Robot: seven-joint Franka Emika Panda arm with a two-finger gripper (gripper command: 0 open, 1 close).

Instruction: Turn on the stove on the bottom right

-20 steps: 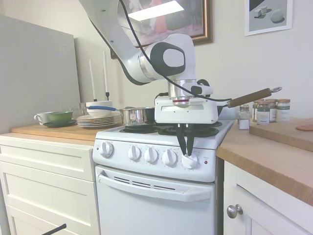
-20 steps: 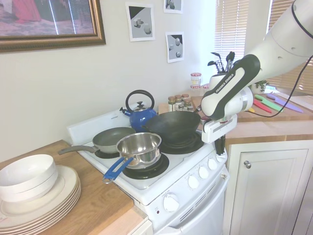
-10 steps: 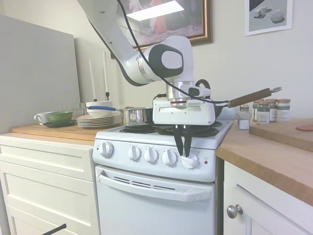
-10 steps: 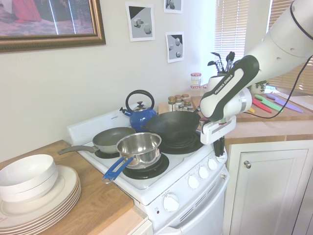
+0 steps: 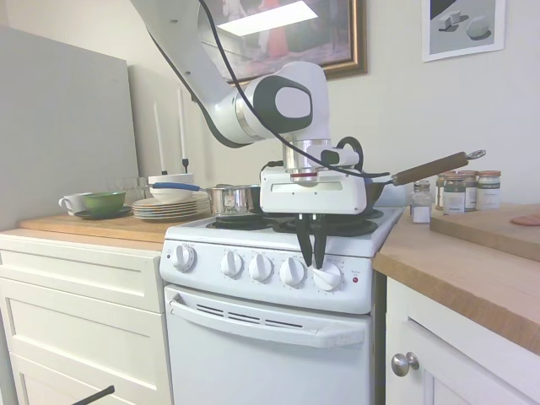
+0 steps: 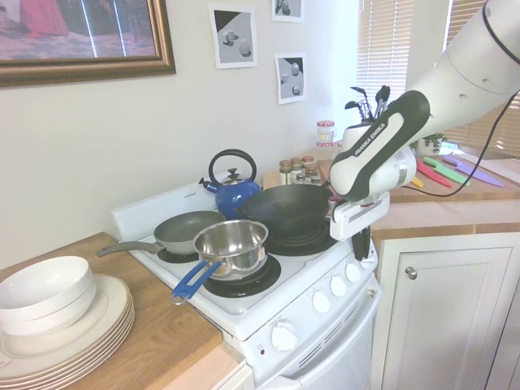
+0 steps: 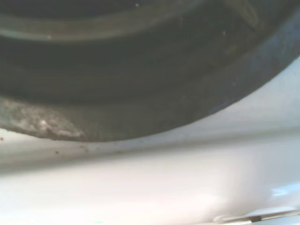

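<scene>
claw above knob (rightmost), stove front

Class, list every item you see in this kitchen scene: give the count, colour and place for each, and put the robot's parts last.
stove: one, white, between the counters
knobs: five, white, on the stove's front panel
red light: one, right of the knobs
saucepan: one, steel with blue handle, front burner
frying pan: one, grey, back burner
wok: one, black, under the arm
kettle: one, blue, at the stove's back
plates: stack, cream, on the counter, bowl on top
spice jars: several, by the wall
pincer: one, black fingers close together at the rightmost knob
</scene>
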